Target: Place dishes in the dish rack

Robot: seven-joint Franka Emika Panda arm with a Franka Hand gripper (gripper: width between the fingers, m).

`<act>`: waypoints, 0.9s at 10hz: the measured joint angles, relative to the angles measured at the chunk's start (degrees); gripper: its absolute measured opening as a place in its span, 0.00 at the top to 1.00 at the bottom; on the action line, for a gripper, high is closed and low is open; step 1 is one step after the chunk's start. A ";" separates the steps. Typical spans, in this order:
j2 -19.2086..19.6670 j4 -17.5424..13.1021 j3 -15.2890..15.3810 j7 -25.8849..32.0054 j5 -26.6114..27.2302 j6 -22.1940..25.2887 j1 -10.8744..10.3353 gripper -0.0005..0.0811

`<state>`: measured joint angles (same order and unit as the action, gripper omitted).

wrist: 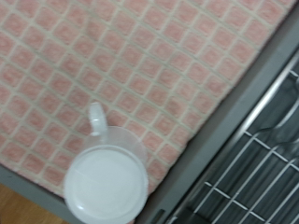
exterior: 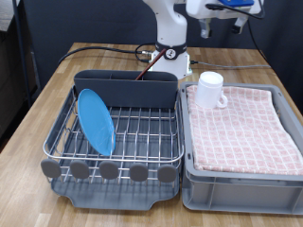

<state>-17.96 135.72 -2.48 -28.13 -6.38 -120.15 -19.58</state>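
The blue plate [exterior: 96,120] already stands on edge in the wire dish rack [exterior: 133,132], leaning among the wires on the rack's nine o'clock side in the exterior view, while the dark oblong caddy [exterior: 128,87] sits along the rack's twelve o'clock edge. Just beside the rack, at three o'clock, is a grey tub [exterior: 241,180] lined with a pink checked cloth [exterior: 241,128]. The white mug [exterior: 210,89] rests on that cloth in the tub's eleven o'clock corner; the wrist view shows the mug [wrist: 105,175] upside down with its handle lying over the cloth. The gripper [exterior: 223,11] hangs high at the exterior view's top edge, well above the mug and apart from it; its fingers are spread, and they do not show in the wrist view.
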 joint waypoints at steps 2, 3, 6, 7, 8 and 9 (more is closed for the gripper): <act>0.05 -0.77 1.87 -2.97 1.54 3.26 -1.15 0.01; 0.19 -0.94 2.66 -3.88 1.55 4.00 -1.28 0.01; 3.75 -2.95 3.62 -3.23 1.58 7.75 -1.41 0.01; 5.89 -3.84 3.62 -2.75 1.66 8.21 -1.44 0.01; 8.11 -4.69 3.64 -2.69 1.66 8.59 -1.45 0.01; 10.32 -5.59 3.69 -2.68 1.66 8.99 -1.46 0.01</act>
<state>-7.64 130.13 1.22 -30.81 -4.72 -111.16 -21.03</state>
